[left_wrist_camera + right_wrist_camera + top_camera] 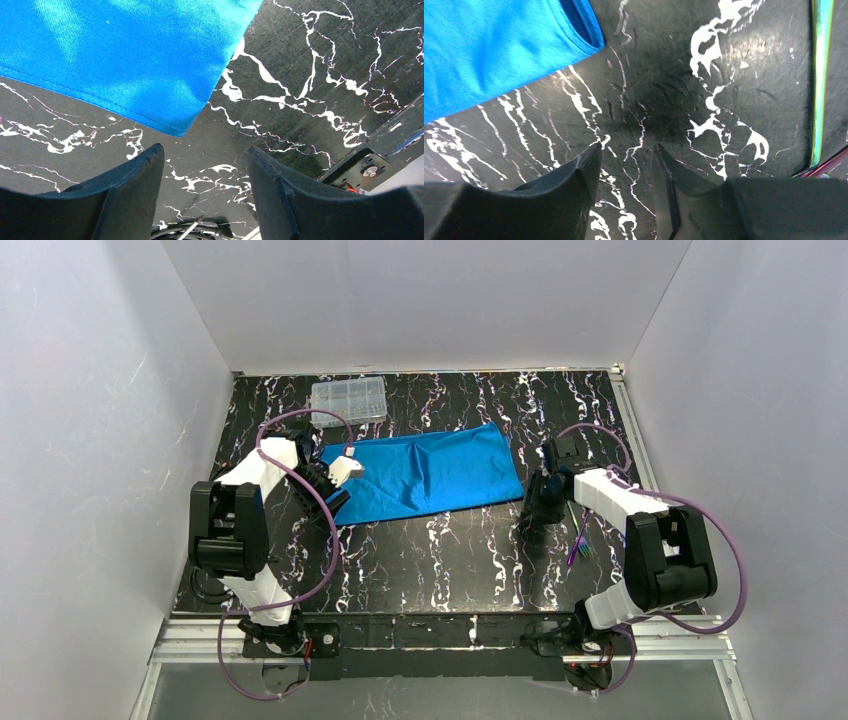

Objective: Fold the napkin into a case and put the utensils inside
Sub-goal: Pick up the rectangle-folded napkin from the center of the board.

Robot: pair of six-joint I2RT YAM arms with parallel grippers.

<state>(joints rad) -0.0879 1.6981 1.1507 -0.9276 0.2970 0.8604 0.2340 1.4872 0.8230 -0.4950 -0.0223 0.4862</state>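
Note:
The bright blue napkin (430, 475) lies folded into a wide band across the middle of the black marbled table. Its near left corner shows in the left wrist view (130, 60), its near right corner in the right wrist view (499, 50). My left gripper (338, 502) is open and empty just off the napkin's near left corner (205, 150). My right gripper (528, 520) is open and empty just off the near right corner (626, 147). The utensils (578, 540), green and purple-pink, lie on the table right of the right gripper; a green one shows in the right wrist view (819, 85).
A clear plastic compartment box (349, 398) stands at the back left, beyond the napkin. White walls enclose the table on three sides. A metal rail (440, 632) runs along the near edge by the arm bases.

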